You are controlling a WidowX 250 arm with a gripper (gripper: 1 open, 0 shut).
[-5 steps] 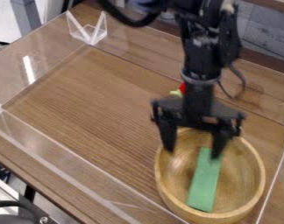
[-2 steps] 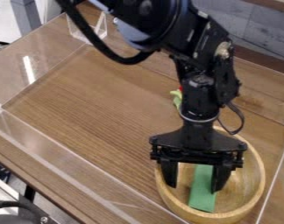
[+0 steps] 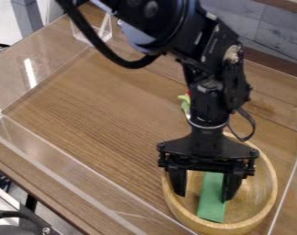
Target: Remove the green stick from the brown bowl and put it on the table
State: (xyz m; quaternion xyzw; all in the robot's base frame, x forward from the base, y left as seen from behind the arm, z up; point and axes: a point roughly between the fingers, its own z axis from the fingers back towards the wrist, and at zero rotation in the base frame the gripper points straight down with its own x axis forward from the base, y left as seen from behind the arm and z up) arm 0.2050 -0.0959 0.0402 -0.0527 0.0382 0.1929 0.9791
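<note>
Wood-grain table, fenced by clear acrylic walls, carried a brown bowl at its near right corner. Inside lay the green stick, flat and slanted against the bowl's wall. Above it the gripper hung with fingers spread wide, straddling the stick's upper part, gripping nothing. The stick looked light, stiff and smooth; pinching its narrow edges mid-length seemed safest.

The hand has dropped lower into the brown bowl, straddling the green stick.
</note>
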